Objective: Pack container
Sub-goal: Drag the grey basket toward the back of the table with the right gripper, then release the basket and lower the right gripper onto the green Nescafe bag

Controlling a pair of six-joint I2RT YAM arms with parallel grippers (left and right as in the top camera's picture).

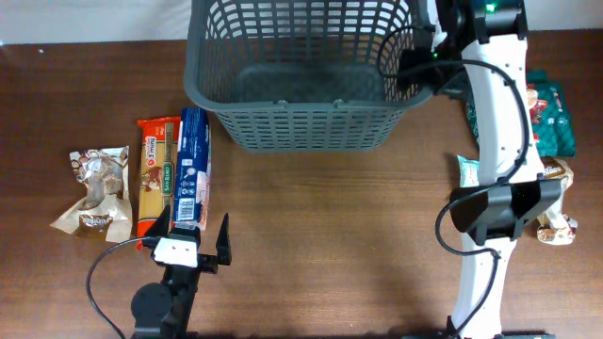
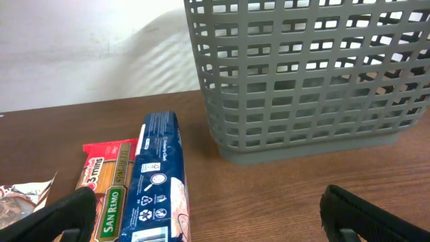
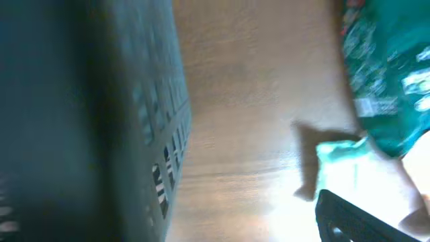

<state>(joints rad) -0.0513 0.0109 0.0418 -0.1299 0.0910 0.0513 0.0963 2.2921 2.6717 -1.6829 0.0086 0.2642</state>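
The container [image 1: 300, 127] is a large dark grey slotted basket at the back centre of the table, with nothing visible in it. It also shows in the left wrist view [image 2: 309, 81] and, blurred, in the right wrist view [image 3: 80, 114]. My left gripper [image 1: 193, 243] is open and empty, well above the table at the near ends of a blue packet [image 1: 194, 177] and a San Remo spaghetti pack [image 1: 155, 184]. In the left wrist view [image 2: 208, 212] its fingers straddle the blue packet [image 2: 160, 178]. My right gripper [image 1: 421, 58] is beside the basket's right wall, open and empty [image 3: 222, 218].
A brown snack bag [image 1: 94, 193] lies at the far left. On the right lie a green packet [image 1: 548, 118], a teal packet [image 1: 468, 169] and a gold-brown packet [image 1: 558, 221]. The white right arm [image 1: 499, 122] stretches across them.
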